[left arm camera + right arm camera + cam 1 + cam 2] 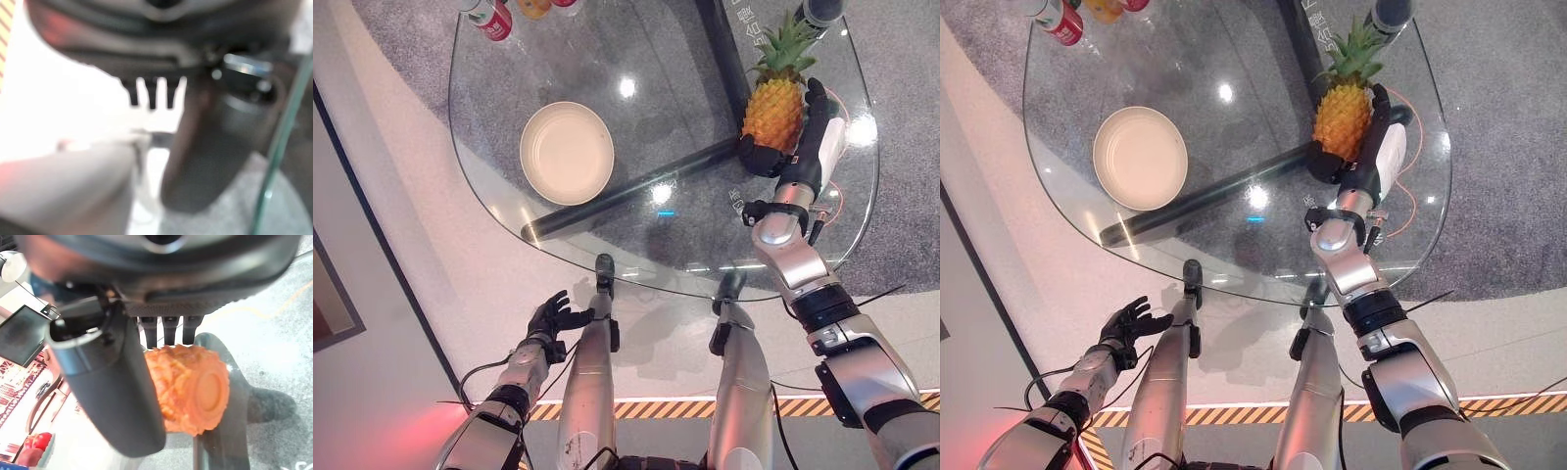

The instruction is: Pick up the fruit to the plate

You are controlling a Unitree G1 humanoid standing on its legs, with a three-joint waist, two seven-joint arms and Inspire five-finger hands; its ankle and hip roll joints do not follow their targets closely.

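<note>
An orange pineapple (771,113) with a green crown stands at the far right of the glass table (499,211). My right hand (806,155) is open around it: the thumb (112,391) wraps the near side of the pineapple (190,391), while the fingers (168,330) lie along its right side. A cream round plate (567,153), with nothing on it, sits left of the table's middle, well apart from the fruit. Below the table's near edge my left hand (553,315) hangs with its fingers spread and holds nothing.
A red can (494,20) and an orange-yellow item (533,8) stand at the table's far left edge. A dark cylinder (822,10) stands just behind the pineapple's crown. A black base bar (636,186) runs under the glass between plate and fruit.
</note>
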